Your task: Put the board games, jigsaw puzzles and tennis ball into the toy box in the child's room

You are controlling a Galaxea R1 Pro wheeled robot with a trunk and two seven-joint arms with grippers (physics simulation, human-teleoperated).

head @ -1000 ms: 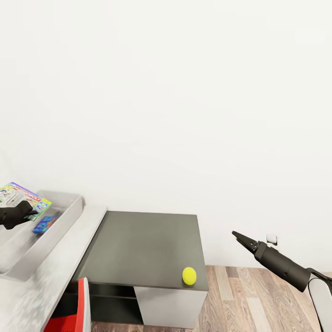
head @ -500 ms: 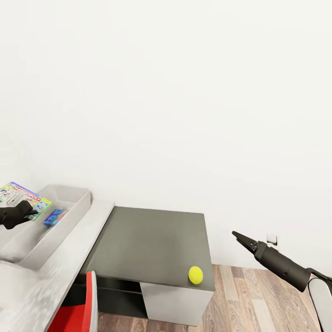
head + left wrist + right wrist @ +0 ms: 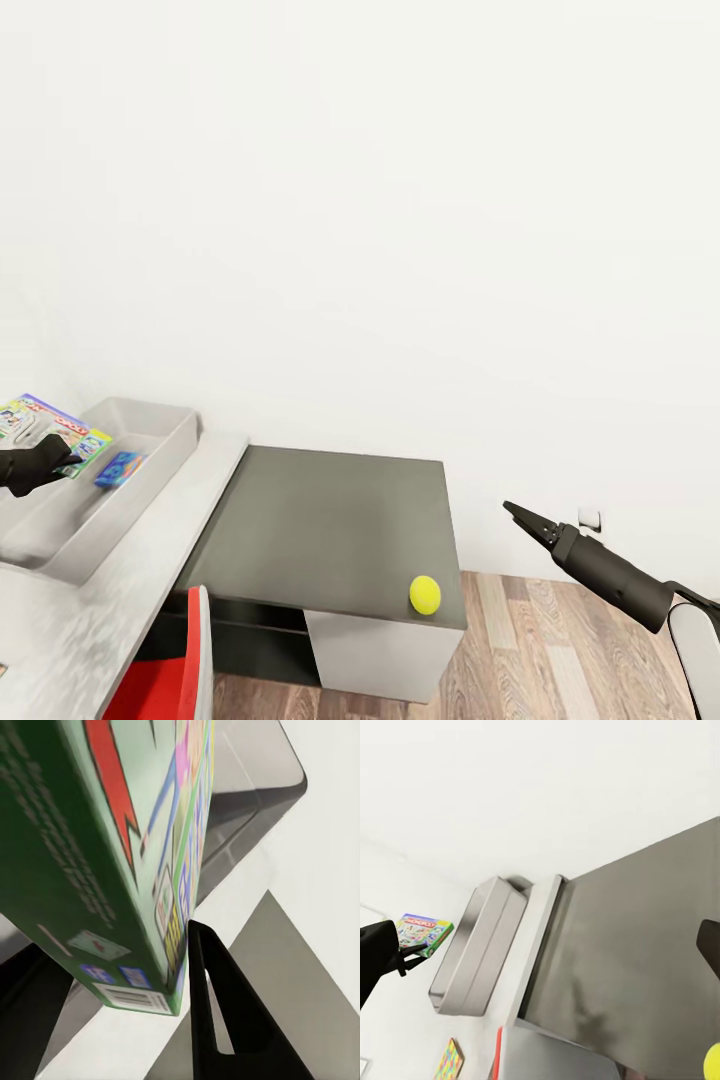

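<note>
here the left tool [image 3: 120,975] clamps the board game [image 3: 112,855] (right tool [image 3: 527,519] open), jigsaw puzzle [image 3: 448,1059] below.

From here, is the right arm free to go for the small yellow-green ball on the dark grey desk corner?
Probably yes: the right gripper is empty, and nothing lies between it and the small yellow-green ball near the desk's front edge.

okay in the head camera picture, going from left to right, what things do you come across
Left tool holding the board game → toy box → red chair → dark grey corner section of the table → tennis ball → right tool.
</note>
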